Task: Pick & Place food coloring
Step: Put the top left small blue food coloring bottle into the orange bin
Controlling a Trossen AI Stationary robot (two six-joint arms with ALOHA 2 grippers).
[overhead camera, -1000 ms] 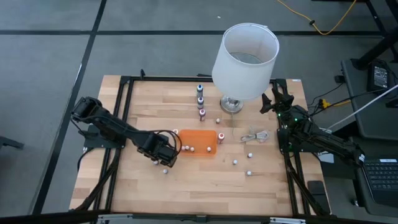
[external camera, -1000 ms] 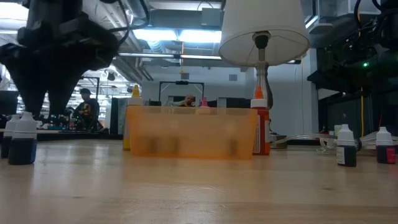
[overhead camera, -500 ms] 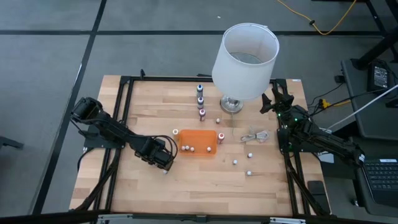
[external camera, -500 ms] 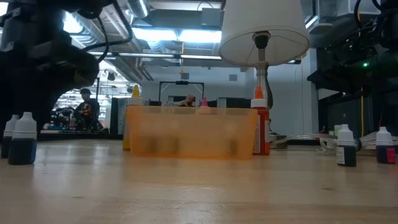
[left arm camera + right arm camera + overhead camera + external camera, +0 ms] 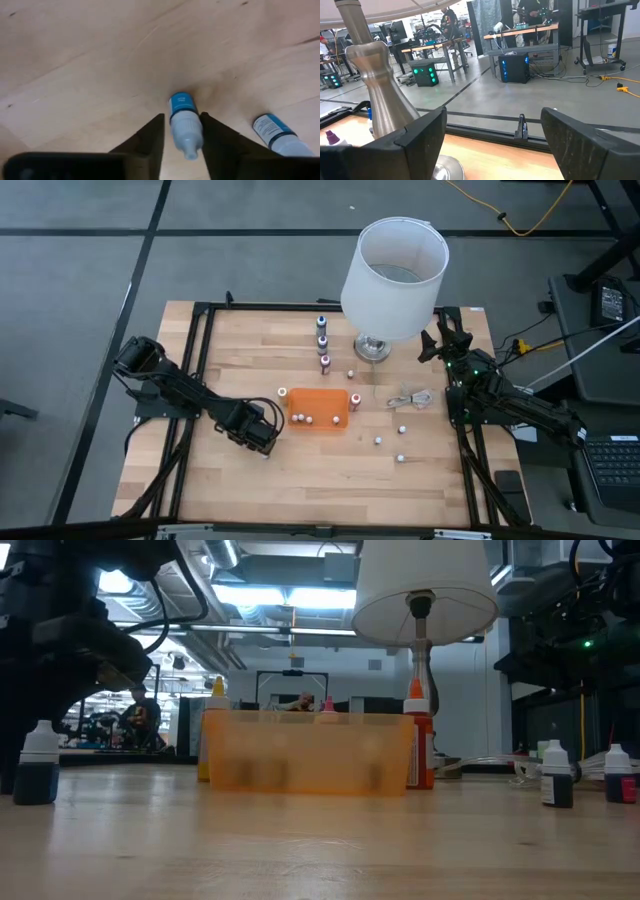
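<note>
- The left gripper sits low over the table, just left of the orange tray; its fingers are closed against a blue food coloring bottle.
- The bottle's long axis runs along the fingers, pale cap toward the wrist.
- A second bottle lies beside it.
- The right gripper, fingers spread wide and empty, waits beside the lamp base.

Grey floor, workshop benches.

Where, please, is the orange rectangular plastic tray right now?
In the high view, the orange rectangular plastic tray sits mid-table, just right of the left end effector and below the white-shaded lamp.
</note>
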